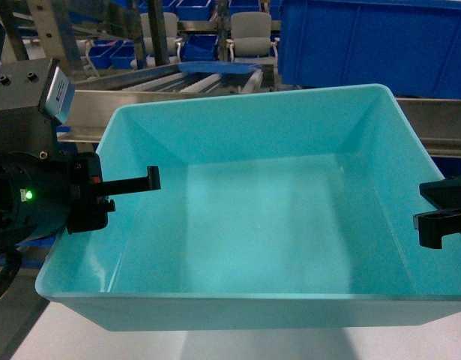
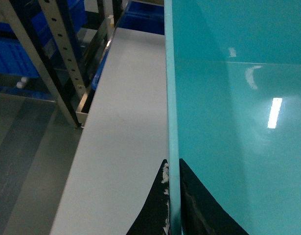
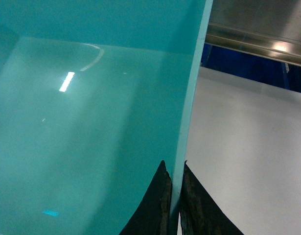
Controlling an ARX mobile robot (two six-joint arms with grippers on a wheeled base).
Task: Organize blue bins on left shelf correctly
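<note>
Fingers of both arms pinch narrowly shut on the turquoise bin's opposite side walls.

A large dark blue tub sits at the back right. Two grey chairs stand behind. The bench is pale grey.

floor: grey concrete | worktop: white | back: two grey chairs, dark-blue tubs

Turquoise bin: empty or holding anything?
Empty. The head view shows the turquoise bin's bare floor and inner walls; both wrist views show smooth plastic with light reflections.
</note>
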